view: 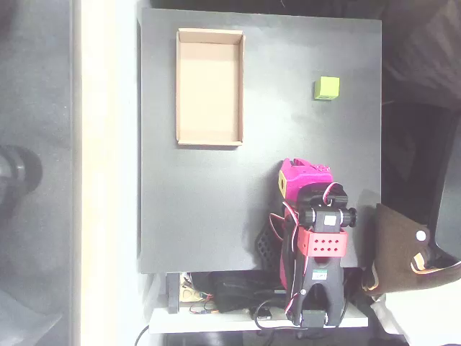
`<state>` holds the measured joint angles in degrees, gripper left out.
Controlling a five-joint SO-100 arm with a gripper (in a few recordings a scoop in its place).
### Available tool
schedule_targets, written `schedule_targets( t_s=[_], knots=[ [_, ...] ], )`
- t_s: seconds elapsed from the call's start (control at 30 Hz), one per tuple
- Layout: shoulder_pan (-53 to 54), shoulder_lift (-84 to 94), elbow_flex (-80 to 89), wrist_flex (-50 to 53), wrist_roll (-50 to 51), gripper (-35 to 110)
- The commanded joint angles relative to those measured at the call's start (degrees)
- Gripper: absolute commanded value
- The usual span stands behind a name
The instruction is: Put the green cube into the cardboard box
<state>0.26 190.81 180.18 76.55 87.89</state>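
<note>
From above, the dark counter (216, 209) carries two things well apart. The cardboard box (209, 138) lies toward the upper left, long side running up and down the picture, open and with nothing inside. The green cube (328, 88) sits on the bare counter toward the upper right, clear of everything. The magenta arm (313, 238) is folded up at the lower right edge — its end effector (302, 173) tucked in over the base, well short of the cube. Whether its fingers are apart or together I cannot tell from this angle.
</note>
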Motion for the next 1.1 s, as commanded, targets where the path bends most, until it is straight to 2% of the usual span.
schedule_targets(
  t_s=[0.0, 1.07],
  knots=[
    [0.09, 0.62, 0.79, 0.44, 0.62, 5],
    [0.62, 0.53, 0.35, 0.44, 0.62, 5]
  ],
)
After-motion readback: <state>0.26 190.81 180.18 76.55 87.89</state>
